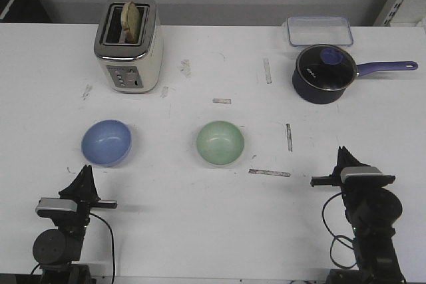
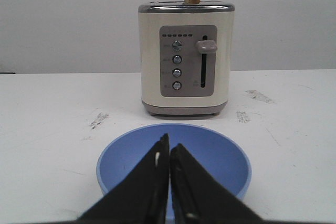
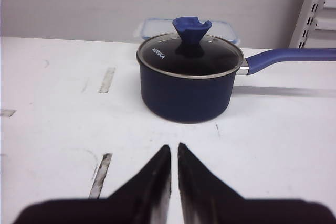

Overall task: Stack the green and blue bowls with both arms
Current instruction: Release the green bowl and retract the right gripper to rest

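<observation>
The blue bowl [image 1: 106, 142] sits upright on the white table at the left; it also fills the lower part of the left wrist view [image 2: 210, 156]. The green bowl [image 1: 219, 142] sits upright near the table's middle, apart from the blue one. My left gripper [image 1: 85, 172] is shut and empty, just in front of the blue bowl, its tips [image 2: 169, 145] pointing over the near rim. My right gripper [image 1: 345, 154] is shut and empty at the front right, well right of the green bowl; its tips [image 3: 174, 149] point at bare table.
A cream toaster [image 1: 128, 44] with a slice of bread stands behind the blue bowl. A navy saucepan [image 1: 324, 73] with a glass lid and a long handle stands at the back right, a clear lidded box [image 1: 319, 30] behind it. Grey tape marks dot the table.
</observation>
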